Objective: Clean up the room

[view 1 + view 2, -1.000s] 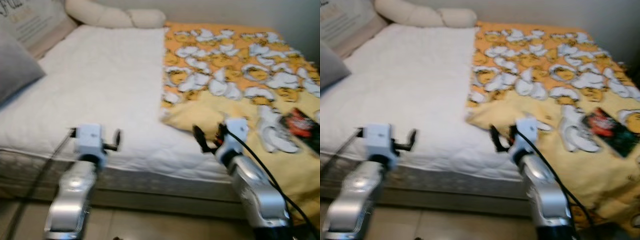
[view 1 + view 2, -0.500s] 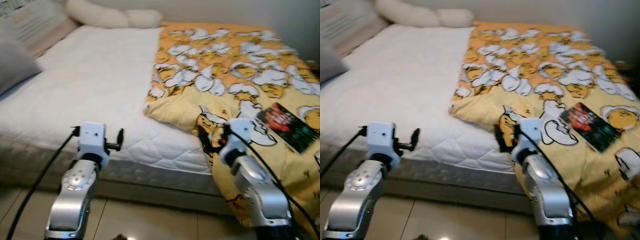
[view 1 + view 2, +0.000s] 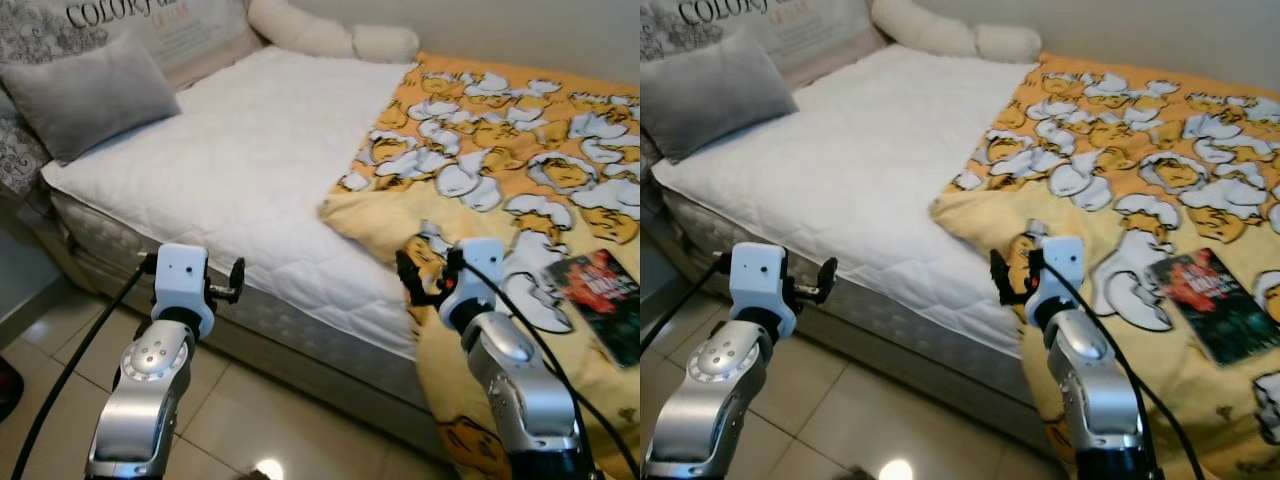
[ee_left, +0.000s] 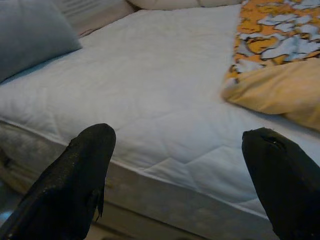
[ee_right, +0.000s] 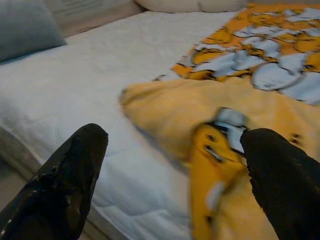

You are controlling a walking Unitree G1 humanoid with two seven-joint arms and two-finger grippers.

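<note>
Yellow blanket (image 3: pixel 520 200) lies crumpled just ahead of the open right hand (image 3: pixel 425 278); left hand (image 3: pixel 236 280) open, seemingly empty, short of the bed (image 3: pixel 240 170).

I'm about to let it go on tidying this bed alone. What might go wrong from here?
1. The book lies on the blanket; pulling the blanket may tip it to the floor.
2. The blanket hangs over the bed's edge by the right hand, so its cable might snag the cloth.
3. The left hand, open, sits low by the mattress side and may bump it.
</note>
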